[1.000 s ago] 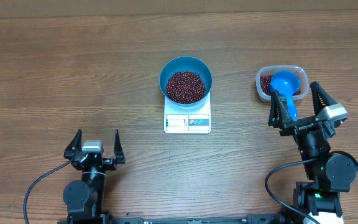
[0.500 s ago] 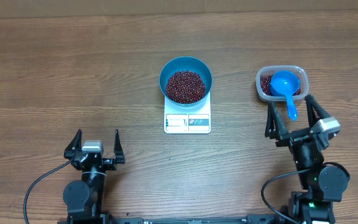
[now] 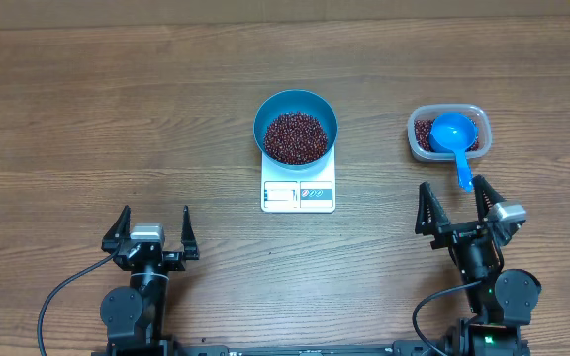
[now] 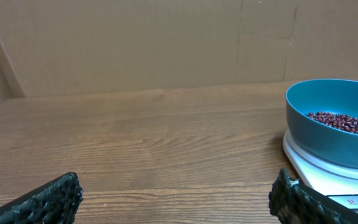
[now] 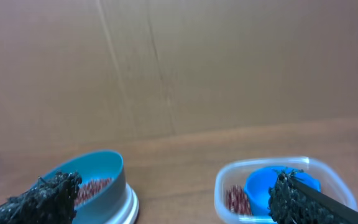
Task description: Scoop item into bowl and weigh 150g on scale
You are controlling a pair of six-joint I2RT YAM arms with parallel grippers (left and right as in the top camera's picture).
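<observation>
**Beans sat in the bowl on the scale; both claws stood wide and empty**

The dark red-brown beans lay in a loose heap inside the teal-blue bowl, covering its floor. The bowl stood on the far part of the white scale, overhanging it on both sides. The scale's display panel faced the robot, and its reading was too small to make out.

To the right of the bowl, well apart from it, was the clear tub, with more of the same beans at its bottom. The bright blue scoop rested in the tub, its cup over the beans and its handle sticking out over the near rim toward the robot.

The right gripper hung just near of that handle's end with its fingers spread fully apart, holding nothing. The left gripper was well above the wooden table at the near left, well away from the scale, also spread wide and empty.
</observation>
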